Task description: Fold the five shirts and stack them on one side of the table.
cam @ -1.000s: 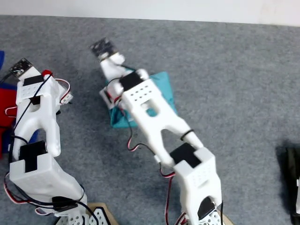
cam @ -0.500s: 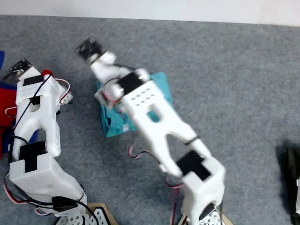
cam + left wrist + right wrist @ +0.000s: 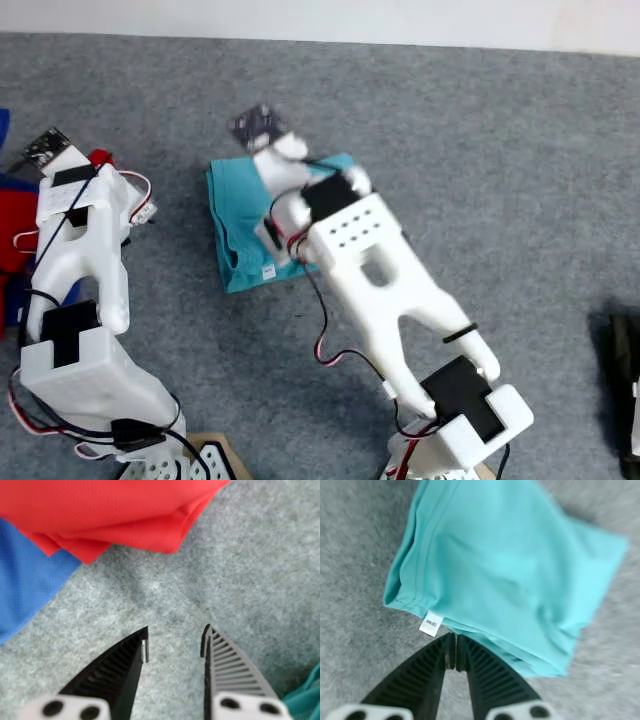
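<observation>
A folded teal shirt lies flat on the grey table, its white label at one edge. My right gripper is shut with nothing in it, its tips just off the shirt's labelled edge. In the high view the right arm reaches over the shirt's right side. At the far left lie a red shirt and under it a blue shirt. My left gripper hovers open over bare table beside them, holding nothing.
In the high view the red shirt and the blue shirt sit at the table's left edge beside the left arm. A dark object stands at the right edge. A teal corner shows near the left gripper.
The teal shirt has shifted a little on the table. The right arm's wrist swung left, then came back right, uncovering the shirt's left part. The left arm has kept still.
</observation>
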